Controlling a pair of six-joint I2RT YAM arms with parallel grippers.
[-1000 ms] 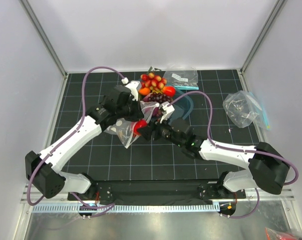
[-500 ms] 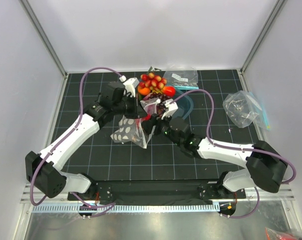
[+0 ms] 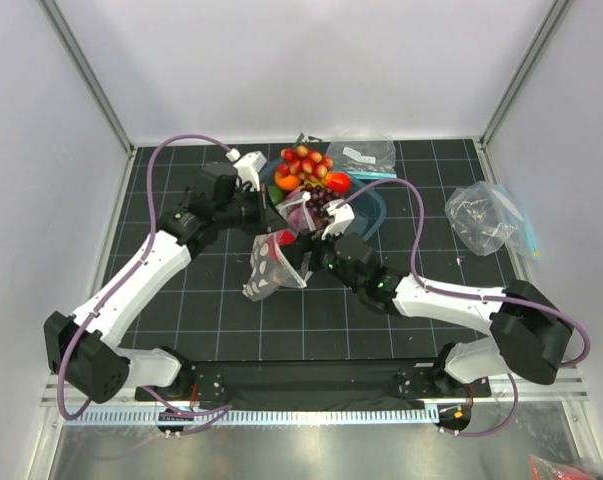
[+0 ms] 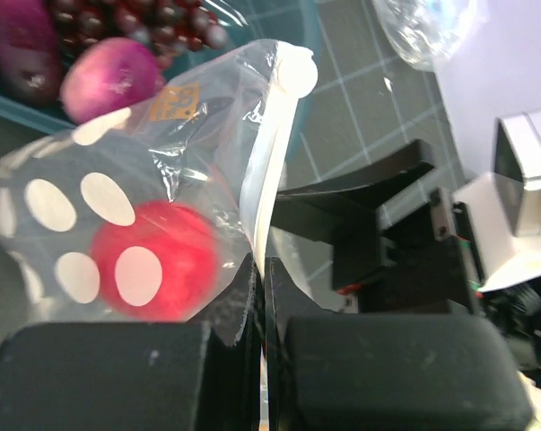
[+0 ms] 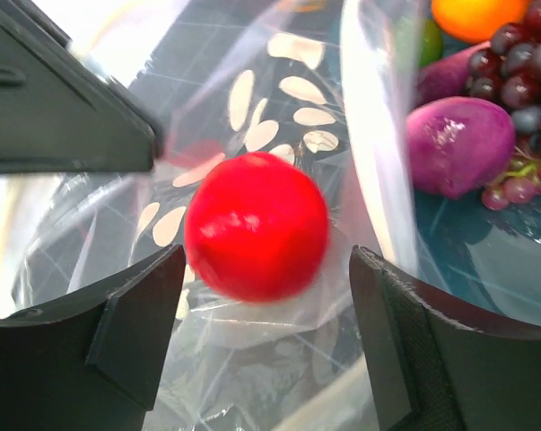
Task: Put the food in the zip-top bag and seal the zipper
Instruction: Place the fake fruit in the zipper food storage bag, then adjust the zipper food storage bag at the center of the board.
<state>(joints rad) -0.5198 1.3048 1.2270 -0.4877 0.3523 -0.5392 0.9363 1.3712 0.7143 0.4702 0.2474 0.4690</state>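
We see left gripper [image 4: 261,296] clamped tight on mouth edge of clear white-dotted zip-top bag [image 4: 68,202], held up mid-table. Right gripper [image 5: 266,265] spread wide, gripping nothing. Glossy red round tomato [image 5: 255,224] inside bag, between its fingers. Purple-pink onion [image 5: 454,144] and dark purple grape bunch [image 5: 521,81] in blue plastic tray [image 3: 374,214], just beyond bag toward table's far edge. We judge right arm nearer for next pick.

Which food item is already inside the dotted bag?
The red tomato, seen through the bag film. The onion and grapes lie in the blue tray.
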